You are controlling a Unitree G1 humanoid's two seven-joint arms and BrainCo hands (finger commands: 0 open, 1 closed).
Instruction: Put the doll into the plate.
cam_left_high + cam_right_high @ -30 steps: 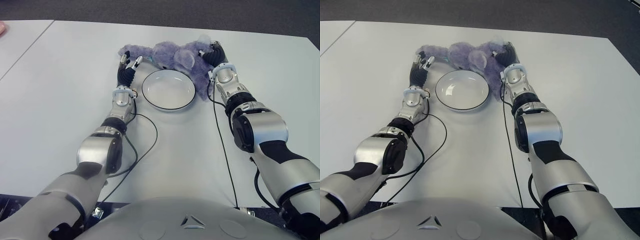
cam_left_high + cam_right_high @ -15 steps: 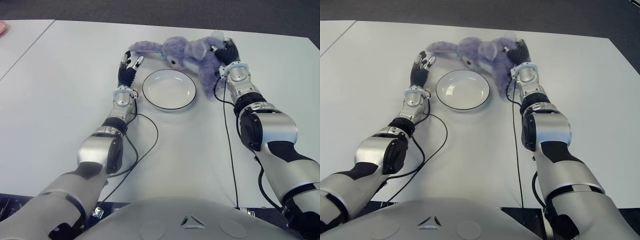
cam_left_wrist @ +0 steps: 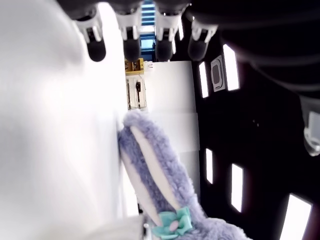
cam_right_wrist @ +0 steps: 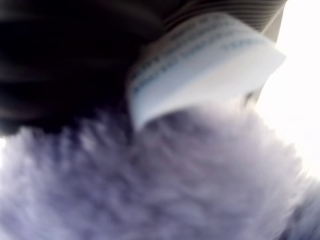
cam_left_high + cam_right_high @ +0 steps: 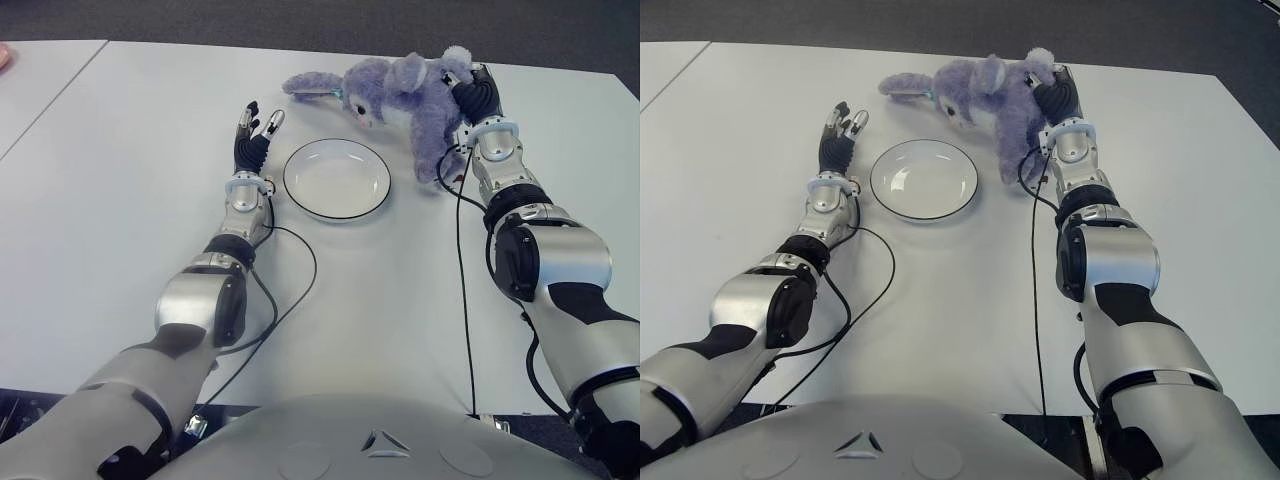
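Right hand [image 5: 478, 97] clamped on purple plush bunny [image 5: 415, 92], lifted beyond white plate [image 5: 337, 179]. Left hand [image 5: 251, 136] beside plate, fingers spread, empty. Risk: floppy ears snag rim, tipping plate.

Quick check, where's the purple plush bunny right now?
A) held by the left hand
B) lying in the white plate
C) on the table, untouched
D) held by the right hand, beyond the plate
D: the right hand grips the purple plush bunny on the far side of the white plate, which holds nothing; the left hand shows open beside the plate on its left, holding nothing.
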